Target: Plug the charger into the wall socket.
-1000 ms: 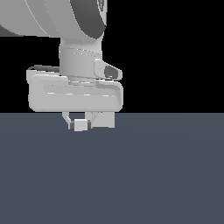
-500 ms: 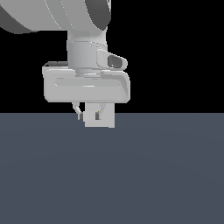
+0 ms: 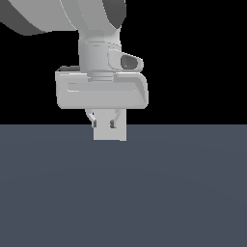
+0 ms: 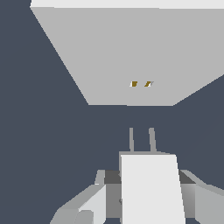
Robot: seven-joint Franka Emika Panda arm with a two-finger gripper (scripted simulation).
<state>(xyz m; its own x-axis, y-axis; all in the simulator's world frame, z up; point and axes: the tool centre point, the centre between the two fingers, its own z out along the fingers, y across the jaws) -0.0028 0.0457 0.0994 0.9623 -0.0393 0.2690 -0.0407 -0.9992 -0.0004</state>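
Above the dark grey-blue surface (image 3: pixel 123 193), no edge of which shows beyond the far horizon line, the pale grey two-fingered tool (image 3: pixel 107 121) hangs pinching the small plain white box-like charger (image 4: pixel 151 188) between its fingers. Held off the surface, close under the wrist.

Facing it: flat upright white-grey square wall socket (image 4: pixel 122 57), two tiny yellowish holes (image 4: pixel 141 84) near its middle. In the exterior view the socket plate (image 3: pixel 110 131) sits right behind the fingers; the charger cannot be told apart from it there.

Progress, judged: grasp done, carry largely done. Insertion not yet done: the wrist view shows a clear gap of dark surface between the tips of the two thin grey prongs (image 4: pixel 141 140) and the plate.

Orientation: prongs lead, pointing straight at the socket face. Charger's long axis runs along the prongs, toward the plate. The prong pair lines up closely with the holes, perhaps a shade off; fine alignment and the final push remain.
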